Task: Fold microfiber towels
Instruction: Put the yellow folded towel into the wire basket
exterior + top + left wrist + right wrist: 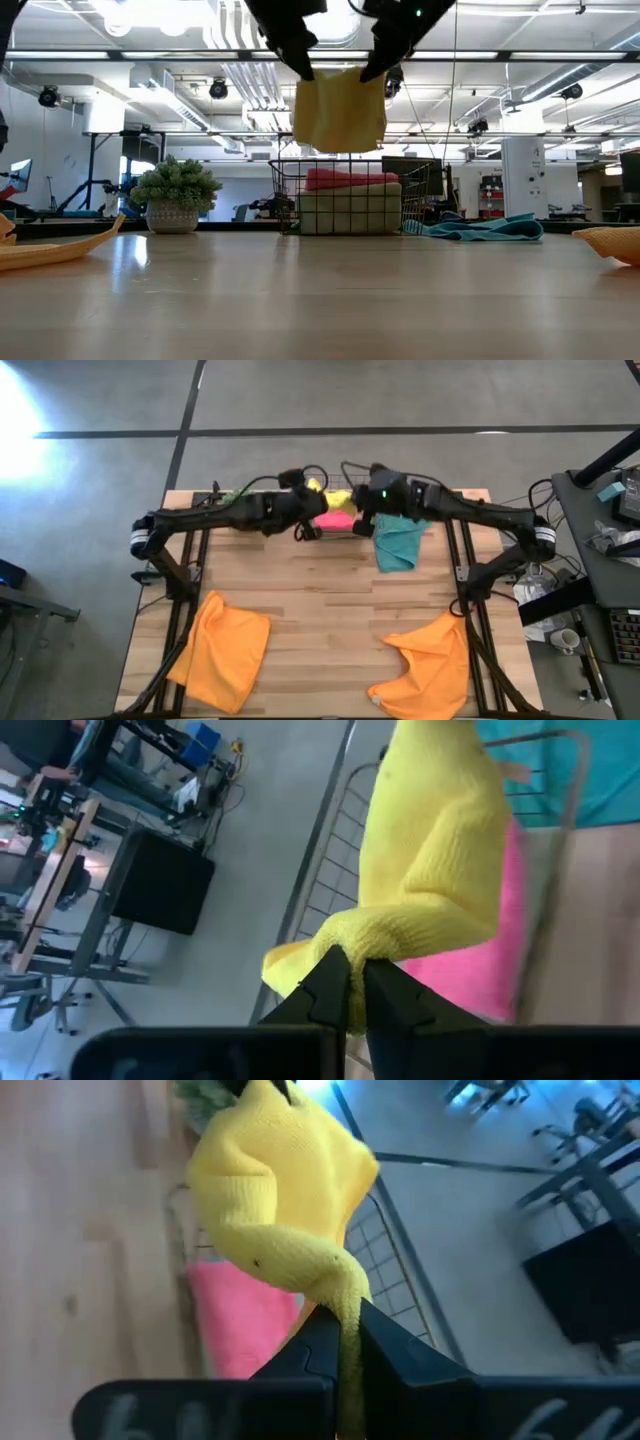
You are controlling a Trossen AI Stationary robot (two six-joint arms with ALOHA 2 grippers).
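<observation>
Both hands, the left hand (348, 982) and right hand (345, 1338), are clamped on top corners of the soft yellow microfiber towel (340, 108), hanging limp above the wire basket (345, 205) at 12 o'clock on the surface (330, 610); light, floppy, best pinched at corners.

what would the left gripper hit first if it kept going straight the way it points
The left gripper is already shut on the yellow towel; beyond that, probably the pink towel in the wire basket, though depth is unclear.
</observation>
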